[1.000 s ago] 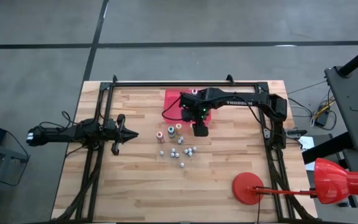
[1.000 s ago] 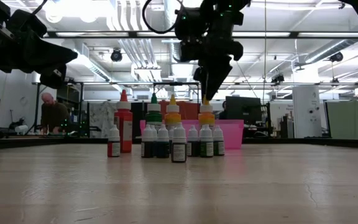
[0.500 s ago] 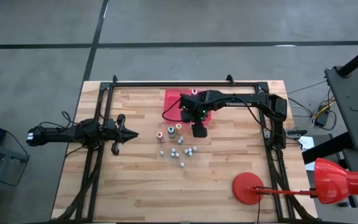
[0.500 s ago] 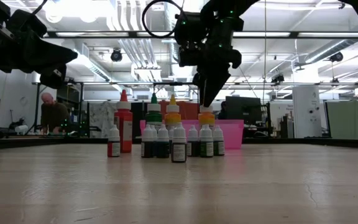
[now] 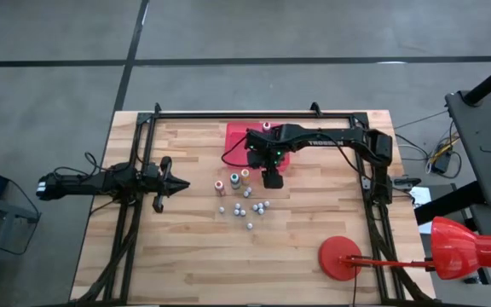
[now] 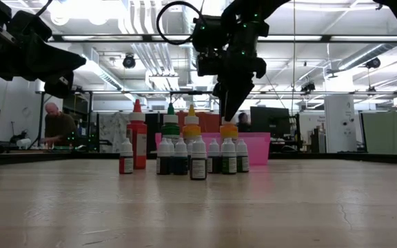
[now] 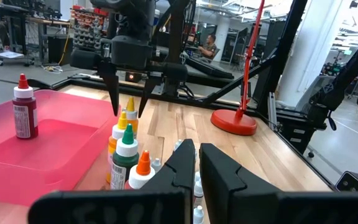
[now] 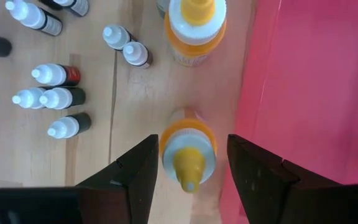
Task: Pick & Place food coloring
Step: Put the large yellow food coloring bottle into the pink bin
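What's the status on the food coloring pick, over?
Right gripper open, straddling an orange bottle beside the red tray. Left gripper waiting at table's left, shut. One red bottle already in tray. Second orange bottle close by.

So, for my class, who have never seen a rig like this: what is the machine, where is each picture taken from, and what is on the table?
It is a robot with two dark arms at a wooden table. One picture looks straight down, one looks level across the tabletop, and one comes from each wrist.

The right gripper hangs open straddling an orange bottle with a yellow cap, beside a pink tray. It holds nothing yet.

The left gripper waits at the table's left side, shut and empty.

More food coloring bottles, tall and small, stand in a cluster. One red bottle stands in the tray.
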### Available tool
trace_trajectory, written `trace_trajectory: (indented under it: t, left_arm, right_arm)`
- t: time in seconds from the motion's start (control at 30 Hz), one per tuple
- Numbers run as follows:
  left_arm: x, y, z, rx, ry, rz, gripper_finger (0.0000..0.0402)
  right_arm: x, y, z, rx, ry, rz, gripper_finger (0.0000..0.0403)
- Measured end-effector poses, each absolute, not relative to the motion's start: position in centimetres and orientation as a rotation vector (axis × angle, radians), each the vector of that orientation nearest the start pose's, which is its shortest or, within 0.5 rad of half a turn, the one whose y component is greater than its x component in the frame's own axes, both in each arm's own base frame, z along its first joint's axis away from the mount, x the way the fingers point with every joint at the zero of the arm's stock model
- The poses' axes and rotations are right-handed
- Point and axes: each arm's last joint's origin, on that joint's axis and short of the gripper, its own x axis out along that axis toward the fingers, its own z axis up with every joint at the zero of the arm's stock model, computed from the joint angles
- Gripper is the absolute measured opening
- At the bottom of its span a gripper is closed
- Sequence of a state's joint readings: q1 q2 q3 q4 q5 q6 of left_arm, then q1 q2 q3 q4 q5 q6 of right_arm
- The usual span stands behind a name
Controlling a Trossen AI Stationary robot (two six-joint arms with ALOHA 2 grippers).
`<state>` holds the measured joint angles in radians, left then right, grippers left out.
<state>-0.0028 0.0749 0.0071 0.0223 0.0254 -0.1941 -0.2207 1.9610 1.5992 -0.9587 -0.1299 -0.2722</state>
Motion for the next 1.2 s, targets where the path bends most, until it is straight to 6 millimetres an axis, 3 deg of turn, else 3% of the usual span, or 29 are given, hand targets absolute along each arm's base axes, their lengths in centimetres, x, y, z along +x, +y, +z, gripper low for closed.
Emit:
trace_trajectory:
  t: [0.3,0.67,0.9,1.0,1.2]
  left_arm:
    - [10.2,-0.1,16.2,-0.195,0.048,-0.024,0.0000]
    - [10.2,-0.1,16.2,-0.195,0.048,-0.024,0.0000]
    - [10.2,-0.1,16.2,-0.194,0.048,-0.024,0.0000]
    - [10.2,-0.1,16.2,-0.194,0.048,-0.024,0.0000]
    - [10.2,-0.1,16.2,-0.194,0.048,-0.024,0.0000]
  right_arm:
    - [38.5,-8.3,22.3,0.002,1.300,0.099,0.0178]
    - [38.5,-8.2,22.2,0.003,1.303,0.101,0.0108]
    - [38.4,-8.2,22.4,0.006,1.305,0.097,0.0110]
    - [38.2,-8.2,23.3,0.008,1.308,0.095,0.0109]
    - [37.2,-8.0,27.7,0.001,1.269,0.088,0.0109]
